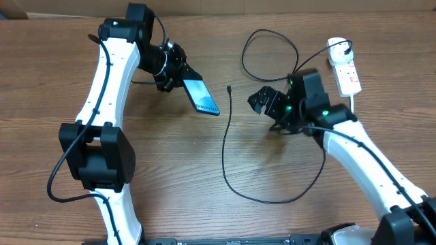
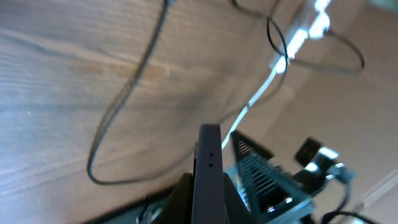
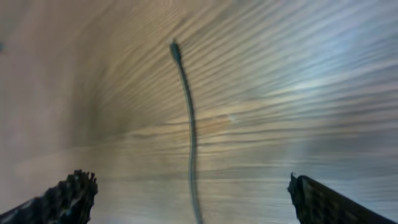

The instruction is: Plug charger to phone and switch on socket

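My left gripper (image 1: 176,73) is shut on the phone (image 1: 201,95), holding it tilted above the table with its teal screen facing up. In the left wrist view the phone (image 2: 208,168) shows edge-on between the two fingers. The charger (image 1: 225,136) lies as a thin black cable on the wood, and its connector tip (image 1: 229,88) sits just right of the phone. My right gripper (image 1: 262,101) hangs open to the right of that tip. Seen from the right wrist, the cable (image 3: 188,124) runs between the wide-apart fingertips (image 3: 74,193), untouched. The white socket (image 1: 345,68) lies at the far right.
The charger cable loops wide across the table's middle (image 1: 272,199) and curls again near the back (image 1: 269,47) before reaching the socket. The socket's thick white cord (image 1: 353,102) trails toward my right arm. The left arm's base (image 1: 166,240) stands at the front left.
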